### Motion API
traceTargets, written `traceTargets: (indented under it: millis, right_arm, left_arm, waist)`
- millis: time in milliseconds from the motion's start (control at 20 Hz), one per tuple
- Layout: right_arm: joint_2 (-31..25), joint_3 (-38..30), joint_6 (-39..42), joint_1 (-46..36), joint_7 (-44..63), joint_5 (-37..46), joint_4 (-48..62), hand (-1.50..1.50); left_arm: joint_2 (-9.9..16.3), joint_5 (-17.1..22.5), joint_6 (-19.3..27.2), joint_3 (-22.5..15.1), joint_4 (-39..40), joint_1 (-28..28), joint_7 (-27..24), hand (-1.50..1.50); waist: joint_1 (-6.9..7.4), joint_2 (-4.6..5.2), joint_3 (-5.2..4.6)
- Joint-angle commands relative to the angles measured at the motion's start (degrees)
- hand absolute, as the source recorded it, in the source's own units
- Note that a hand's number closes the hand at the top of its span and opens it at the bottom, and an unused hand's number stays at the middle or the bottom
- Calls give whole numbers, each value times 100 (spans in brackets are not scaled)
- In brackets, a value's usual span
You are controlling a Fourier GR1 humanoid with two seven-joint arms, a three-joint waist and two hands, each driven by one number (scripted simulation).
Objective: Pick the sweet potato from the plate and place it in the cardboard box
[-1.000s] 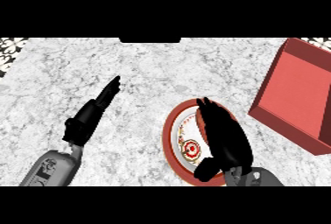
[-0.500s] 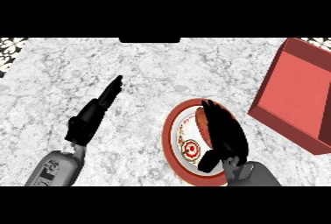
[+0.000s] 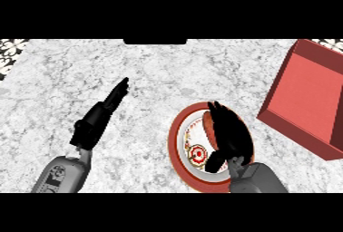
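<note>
One sweet potato (image 3: 209, 121), probably stiff and heavy, wants a mid-body wrap; right robot hand (image 3: 231, 136) covers it lower right, fingers straight.

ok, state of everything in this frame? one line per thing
sweet potato: on the plate, mostly hidden under the right hand
plate: flat on the counter, left of the box
box: open, nothing visible inside
right hand: over the sweet potato, fingers extended; grasp cannot be told
left hand: open, fingers straight, holding nothing, left of the plate
</note>
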Motion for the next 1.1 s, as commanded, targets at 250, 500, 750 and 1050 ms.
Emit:
traceTargets:
  millis: [250, 500, 750, 1050]
  right_arm:
    - [515, -35, -64, -221, -120, 323, 1052, -150]
    - [394, -224, -133, 247, -574, 508, 998, -150]
    - [527, -84, -452, 372, -722, 658, 1336, -150]
    - [528, -430, -103, -17, -598, 815, 1478, -150]
  left_arm:
    - [-185, -296, -174, 166, 27, 331, -400, 0]
    - [-385, -414, -261, 280, -166, 265, -107, 0]
    - [-373, -434, -452, 278, -719, 586, 159, 0]
    - [-521, -477, -606, 549, 14, -83, 123, 0]
  waist:
    - [20, 6, -1]
    - [0, 0, 0]
    - [20, -3, 1]
    - [-5, 3, 0]
